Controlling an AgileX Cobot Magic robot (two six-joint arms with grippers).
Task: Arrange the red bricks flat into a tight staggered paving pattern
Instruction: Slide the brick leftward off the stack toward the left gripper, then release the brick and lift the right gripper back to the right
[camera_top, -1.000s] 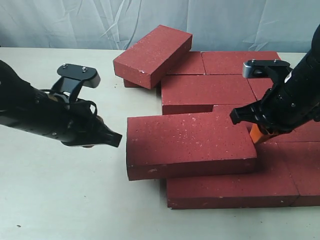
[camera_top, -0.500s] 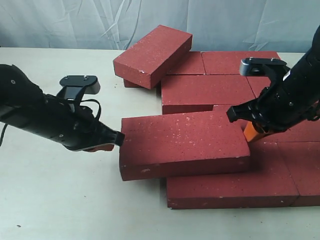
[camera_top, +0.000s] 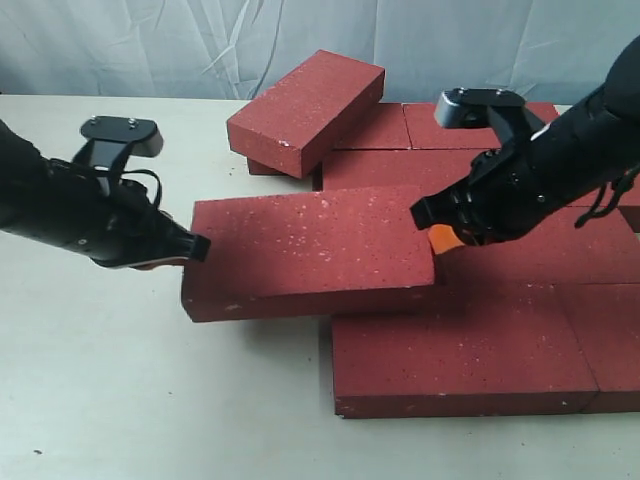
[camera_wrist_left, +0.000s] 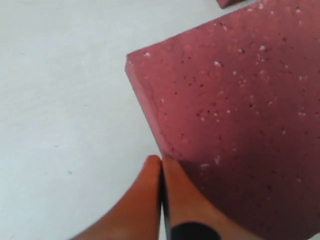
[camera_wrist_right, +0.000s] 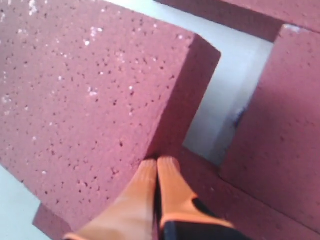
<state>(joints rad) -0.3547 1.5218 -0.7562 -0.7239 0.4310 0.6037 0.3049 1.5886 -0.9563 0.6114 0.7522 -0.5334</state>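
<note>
Step in hand: placing one loose brick (camera_top: 310, 255). It's held up mid-bench, long side running left to right, pinned end to end between the two arms. The left gripper (camera_top: 198, 248) is at its left short end and the right gripper (camera_top: 442, 238) at its right short end.

Both sets of fingers are clenched with nothing between them. In the left wrist view the orange fingers (camera_wrist_left: 145, 200) are pressed together, tips against the brick's end face near its middle. In the right wrist view the fingers (camera_wrist_right: 175, 190) are likewise together at the foot of the other end face. So it's a two-sided squeeze, not a grasp.

The brick isn't flat yet. Its right part is held up over the laid bricks (camera_top: 540, 265) that fill the right half of the bench, overlapping the front brick (camera_top: 460, 360) by the near edge. Its left part hangs out over bare bench (camera_top: 120, 400). That end is held up too.

A leaning brick (camera_top: 305, 98) near the far edge is propped on the patch, also unplaced.

The right wrist view shows a bare gap (camera_wrist_right: 225, 110) just beside the loose brick's end. It may be its slot, but I can't confirm.

Next move, my read: carry it clear of the laid layer, let it drop flat, then shove it tight against its neighbours with joints offset. Pushes need to stay square on the end faces. The left contact is near the middle of the end face, but the brick could still yaw.
</note>
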